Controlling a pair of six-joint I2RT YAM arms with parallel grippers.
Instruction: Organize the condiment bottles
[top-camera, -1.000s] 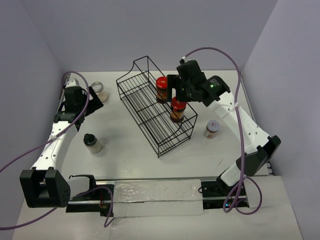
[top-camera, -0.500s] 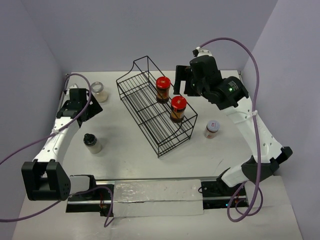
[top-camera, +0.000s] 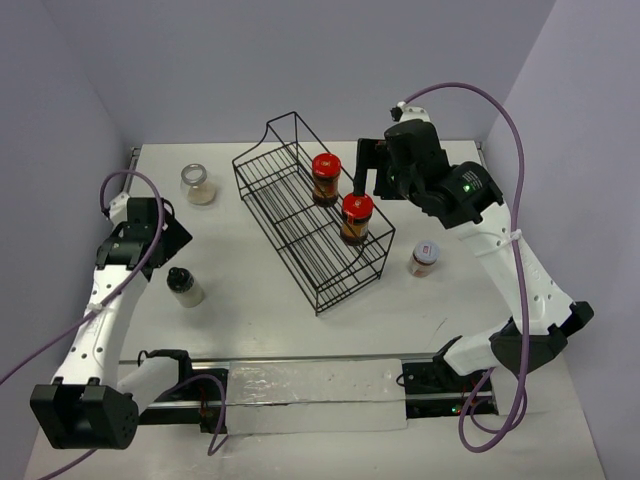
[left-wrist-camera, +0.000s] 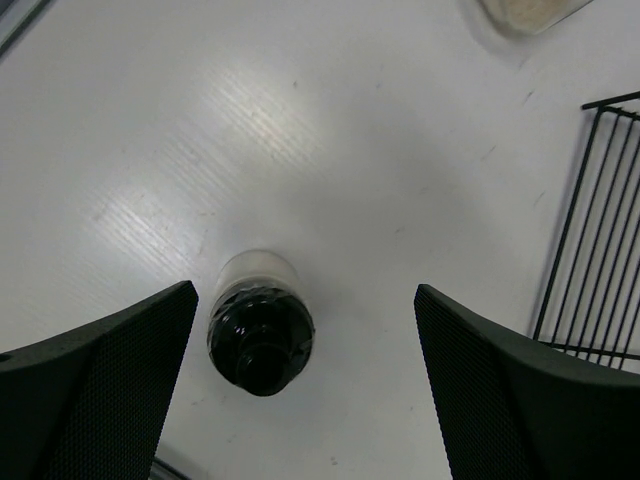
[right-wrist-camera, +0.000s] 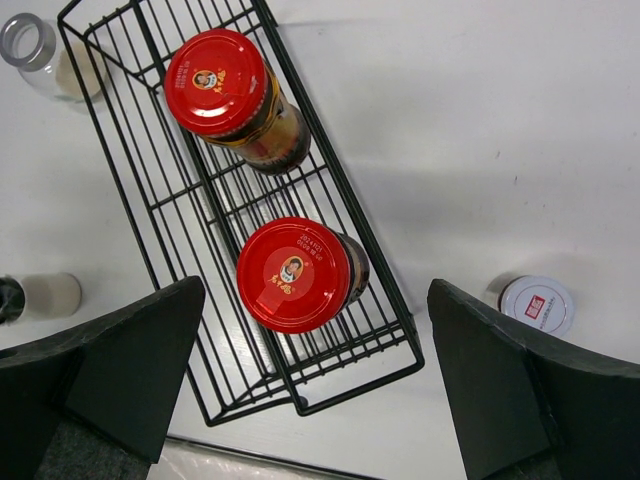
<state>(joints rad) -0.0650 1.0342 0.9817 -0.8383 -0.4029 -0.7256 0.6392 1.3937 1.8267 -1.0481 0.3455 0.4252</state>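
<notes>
Left hand hung spread, empty, above black-capped jar on the tabletop, jar nearer one finger. Straight descent could've clipped the cap and tipped it. Right hand released, fingers wide, over red-lidded jar in wire rack.

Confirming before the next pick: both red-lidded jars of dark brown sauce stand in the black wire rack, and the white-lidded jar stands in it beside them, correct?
Not quite. Both red-lidded jars stand in the black wire rack, but the white-lidded jar stands on the table outside the rack, to its right. The top external and right wrist views both show this.
</notes>
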